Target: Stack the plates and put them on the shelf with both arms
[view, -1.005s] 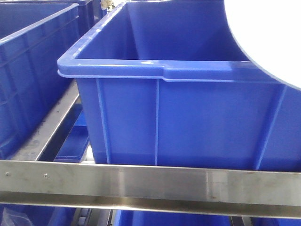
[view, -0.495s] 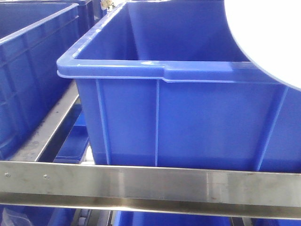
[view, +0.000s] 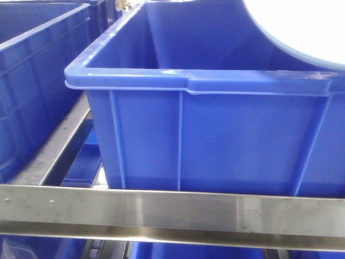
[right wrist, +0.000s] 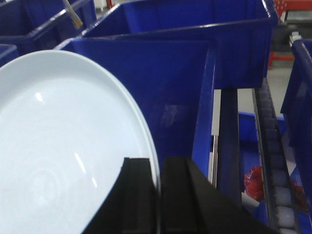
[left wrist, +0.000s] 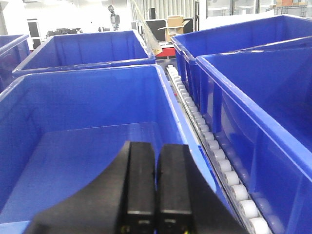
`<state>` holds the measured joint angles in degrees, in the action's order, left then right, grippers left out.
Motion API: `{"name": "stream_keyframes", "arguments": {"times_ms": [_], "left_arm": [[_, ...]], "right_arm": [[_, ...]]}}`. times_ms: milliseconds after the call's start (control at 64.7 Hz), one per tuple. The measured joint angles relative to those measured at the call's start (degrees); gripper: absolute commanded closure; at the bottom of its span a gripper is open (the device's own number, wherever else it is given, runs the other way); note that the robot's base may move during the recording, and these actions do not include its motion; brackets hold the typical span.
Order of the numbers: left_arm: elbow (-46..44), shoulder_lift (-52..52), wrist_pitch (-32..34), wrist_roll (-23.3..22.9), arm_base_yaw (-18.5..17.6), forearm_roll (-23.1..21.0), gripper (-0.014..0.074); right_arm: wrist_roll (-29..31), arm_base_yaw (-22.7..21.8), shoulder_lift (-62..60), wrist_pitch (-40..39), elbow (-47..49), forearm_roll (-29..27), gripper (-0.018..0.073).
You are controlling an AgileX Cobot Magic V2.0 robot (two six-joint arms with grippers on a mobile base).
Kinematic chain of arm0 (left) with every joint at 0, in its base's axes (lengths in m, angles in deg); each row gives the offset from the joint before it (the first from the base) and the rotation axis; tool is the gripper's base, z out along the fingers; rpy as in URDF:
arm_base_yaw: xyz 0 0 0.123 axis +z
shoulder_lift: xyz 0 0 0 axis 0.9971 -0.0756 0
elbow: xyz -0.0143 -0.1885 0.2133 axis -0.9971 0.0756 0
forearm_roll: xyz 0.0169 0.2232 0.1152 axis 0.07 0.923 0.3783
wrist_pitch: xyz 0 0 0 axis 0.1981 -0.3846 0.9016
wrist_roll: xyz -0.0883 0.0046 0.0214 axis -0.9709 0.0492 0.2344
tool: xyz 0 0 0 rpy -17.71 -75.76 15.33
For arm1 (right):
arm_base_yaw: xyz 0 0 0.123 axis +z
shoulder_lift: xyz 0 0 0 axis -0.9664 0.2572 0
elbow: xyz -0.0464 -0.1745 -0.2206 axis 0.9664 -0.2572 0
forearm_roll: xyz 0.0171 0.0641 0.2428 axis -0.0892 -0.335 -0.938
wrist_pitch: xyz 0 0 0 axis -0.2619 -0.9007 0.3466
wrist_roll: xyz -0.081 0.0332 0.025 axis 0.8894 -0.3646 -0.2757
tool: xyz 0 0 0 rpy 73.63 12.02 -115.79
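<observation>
**Pale plate pinched at its rim above the blue crates**

Glossy blue-white, the plate (right wrist: 58,156) fills the left half of our right wrist view, tilted so that we see its shallow inside with faint rings. Its raised rim runs down into the narrow slot between the two black fingers of the right end effector (right wrist: 160,195), which is closed on that edge. Behind the plate stands a deep blue plastic crate (right wrist: 180,83), and to the right of it a line of rollers (right wrist: 278,161) slopes toward the camera.

In the front-facing view we see the same plate (view: 302,27) only as a white curved patch in the top right corner, above the open top of the big blue crate (view: 205,135). It overlaps the crate's far side from our angle; we cannot tell whether it touches anything there. The crate sits on the shelf (view: 172,213), whose brushed steel front rail crosses the whole bottom of the picture. A second blue crate (view: 32,81) stands just beside it on the left, with a steel side rail between them.

From the left wrist we look over the left end effector (left wrist: 157,190). Its two black fingers are pressed together with nothing between them. It hangs over the near edge of an open blue crate (left wrist: 83,131), and a roller track (left wrist: 209,146) separates that crate from the next ones on the right.
</observation>
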<state>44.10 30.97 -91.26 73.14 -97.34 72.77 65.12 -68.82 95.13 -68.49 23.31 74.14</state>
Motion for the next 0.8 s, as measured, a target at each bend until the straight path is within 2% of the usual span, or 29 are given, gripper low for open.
{"name": "stream_keyframes", "arguments": {"times_ms": [155,309,417,510,696,804], "left_arm": [[0.0,0.0,0.0,0.0,0.0,0.0,0.0514],[0.0,0.0,0.0,0.0,0.0,0.0,0.0514],[0.0,0.0,0.0,0.0,0.0,0.0,0.0514],[0.0,0.0,0.0,0.0,0.0,0.0,0.0514],[0.0,0.0,0.0,0.0,0.0,0.0,0.0514],[0.0,0.0,0.0,0.0,0.0,0.0,0.0514]], "right_arm": [[0.0,3.8,12.3,-5.2,6.6,0.0,0.0484],[0.0,7.5,23.7,-10.3,13.0,-0.1,0.0342],[0.0,7.9,29.8,-14.3,14.9,-0.4,0.0232],[-0.1,7.9,32.2,-17.7,15.1,-0.5,0.0184],[-0.7,7.9,32.4,-18.5,15.3,-0.6,0.0183],[-0.7,7.9,30.7,-18.2,15.3,-0.6,0.0221]]}}
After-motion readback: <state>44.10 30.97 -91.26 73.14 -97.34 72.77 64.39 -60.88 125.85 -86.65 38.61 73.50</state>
